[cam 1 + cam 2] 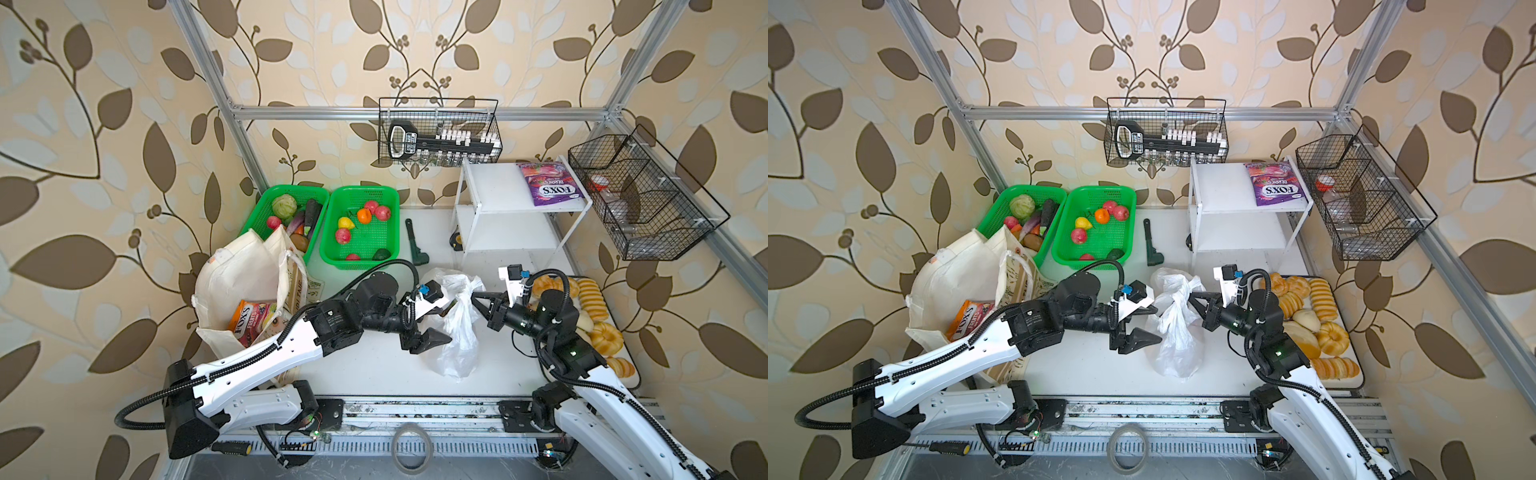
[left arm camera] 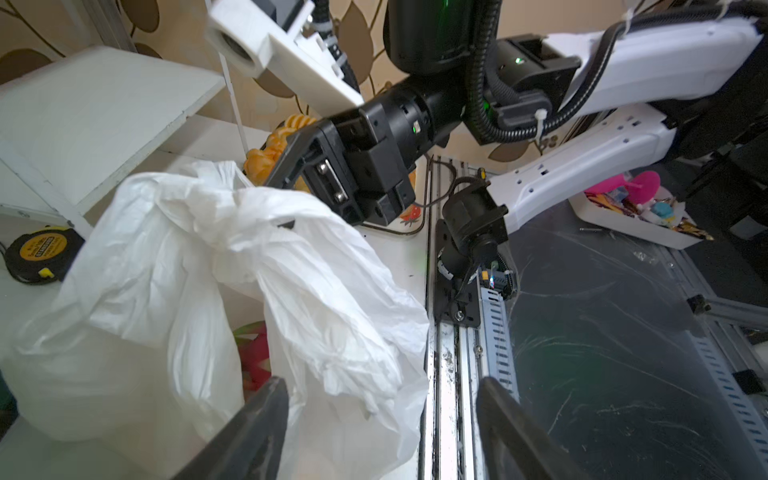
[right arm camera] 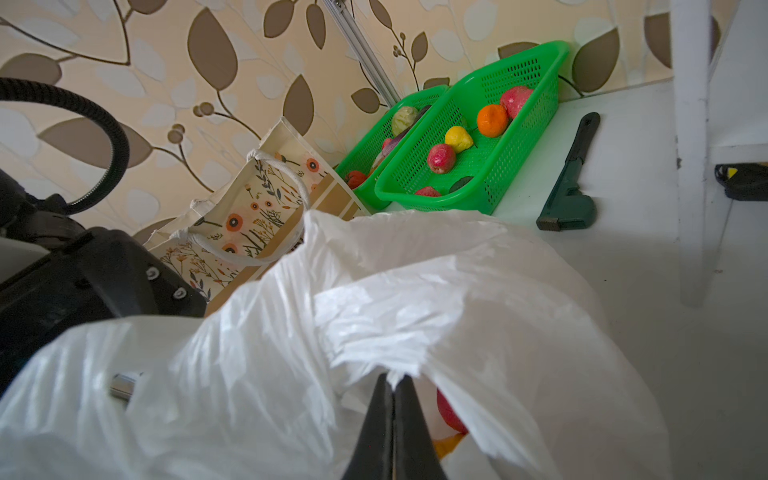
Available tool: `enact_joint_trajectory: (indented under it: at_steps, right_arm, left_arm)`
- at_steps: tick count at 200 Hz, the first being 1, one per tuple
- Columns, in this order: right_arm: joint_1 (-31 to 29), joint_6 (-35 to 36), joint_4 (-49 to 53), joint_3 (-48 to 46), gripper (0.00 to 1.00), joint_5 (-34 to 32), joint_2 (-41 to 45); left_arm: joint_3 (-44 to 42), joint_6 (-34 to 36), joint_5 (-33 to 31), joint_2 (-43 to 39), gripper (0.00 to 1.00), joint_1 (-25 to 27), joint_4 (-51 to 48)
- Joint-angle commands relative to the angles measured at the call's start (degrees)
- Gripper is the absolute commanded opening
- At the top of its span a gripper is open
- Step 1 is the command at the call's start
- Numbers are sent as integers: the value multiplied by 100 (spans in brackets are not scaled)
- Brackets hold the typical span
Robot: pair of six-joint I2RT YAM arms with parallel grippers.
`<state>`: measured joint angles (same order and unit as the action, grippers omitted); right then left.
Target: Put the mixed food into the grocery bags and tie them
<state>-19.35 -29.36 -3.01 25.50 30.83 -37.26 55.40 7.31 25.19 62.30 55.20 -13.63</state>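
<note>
Cloth tote (image 1: 232, 274) is standing left, white plastic bag (image 1: 457, 349) sitting centre. Right gripper (image 3: 395, 376) is pinching the bag's top, fingers closed. Left gripper (image 2: 381, 380) is hanging spread wide beside it, empty. Orange pouch (image 1: 245, 322) is lying in the tote; pink fruit (image 2: 253, 353) showing in the bag.

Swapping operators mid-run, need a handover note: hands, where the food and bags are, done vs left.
Left hand: open, beside the white plastic bag, holding nothing.
Right hand: shut on the bag's gathered top.
Done: dragon fruit in that bag; orange FOX'S pouch in the cloth tote.
To do: fruits in the green basket, purple packet on the shelf; tote open, plastic bag's knot not clearly finished.
</note>
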Motion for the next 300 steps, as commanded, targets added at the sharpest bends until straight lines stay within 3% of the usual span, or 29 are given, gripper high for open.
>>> enact_joint_trajectory:
  at_steps: [1, 39, 63, 106, 126, 140, 165, 177, 229, 281, 300]
  right_arm:
    - [19, -76, -55, 204, 0, -50, 41]
    - [19, -61, -9, 255, 0, -24, 43]
    - [15, -66, 54, 267, 0, -35, 78]
    - [22, -63, 68, 266, 0, -49, 78]
    - [28, -69, 173, 279, 0, -100, 104]
    - [21, -69, 382, 341, 0, -145, 113]
    - [115, -52, 1077, 592, 0, 16, 192]
    - [191, -37, 1354, 693, 0, 143, 259]
    - [759, 139, 2246, 1110, 0, 735, 446]
    - [1216, 643, 3193, 1378, 0, 700, 438]
    - [1267, 818, 3515, 1476, 0, 378, 418]
  left_arm:
    - [255, 230, -613, -11, 75, 48, -123]
    - [594, 387, -432, 501, 71, 148, -114]
    - [702, 472, -156, 650, 62, 148, -75]
    - [726, 586, -14, 691, 16, 149, -98]
    - [720, 603, -108, 606, 0, 149, -93]
    - [681, 443, -498, 501, 0, 148, 9]
    - [694, -122, -1947, 388, 0, 127, -94]
    - [725, -320, -2318, 383, 0, 60, -200]
    - [952, -1109, -2458, 583, 0, -314, -537]
    - [1017, -1611, -2419, 589, 0, -739, -749]
    - [1057, -1858, -2593, 614, 0, -880, -901]
